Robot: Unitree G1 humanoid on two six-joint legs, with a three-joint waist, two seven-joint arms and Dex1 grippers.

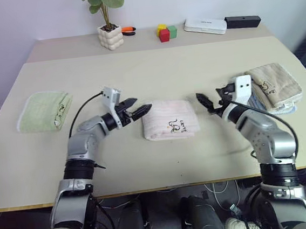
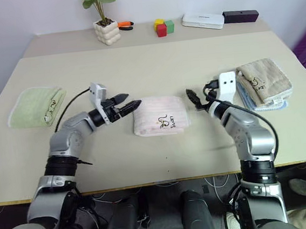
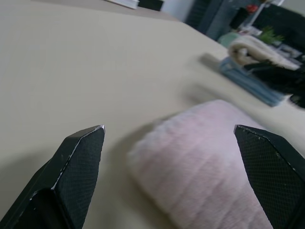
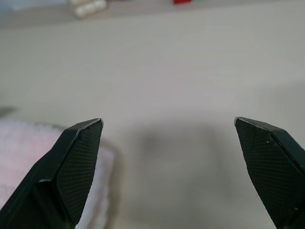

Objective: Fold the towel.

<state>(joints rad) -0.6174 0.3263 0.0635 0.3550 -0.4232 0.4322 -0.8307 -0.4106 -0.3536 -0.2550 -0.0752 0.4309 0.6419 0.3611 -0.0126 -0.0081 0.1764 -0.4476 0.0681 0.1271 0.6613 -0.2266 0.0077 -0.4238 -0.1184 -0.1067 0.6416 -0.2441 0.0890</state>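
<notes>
Towel [image 1: 170,119] folded, dark embroidered script, unreadable

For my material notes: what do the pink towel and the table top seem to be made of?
Towel: soft terry cloth, probably cotton; its fuzzy, ribbed pile shows in the left wrist view. Table: smooth, matte beige sheet, perhaps laminate; no grain or gloss visible.

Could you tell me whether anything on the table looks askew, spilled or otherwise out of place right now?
Nothing stands out. The pink towel lies folded and flat between the open left end effector and right end effector. The green towel and the beige towel on its stack also sit neatly folded.
</notes>
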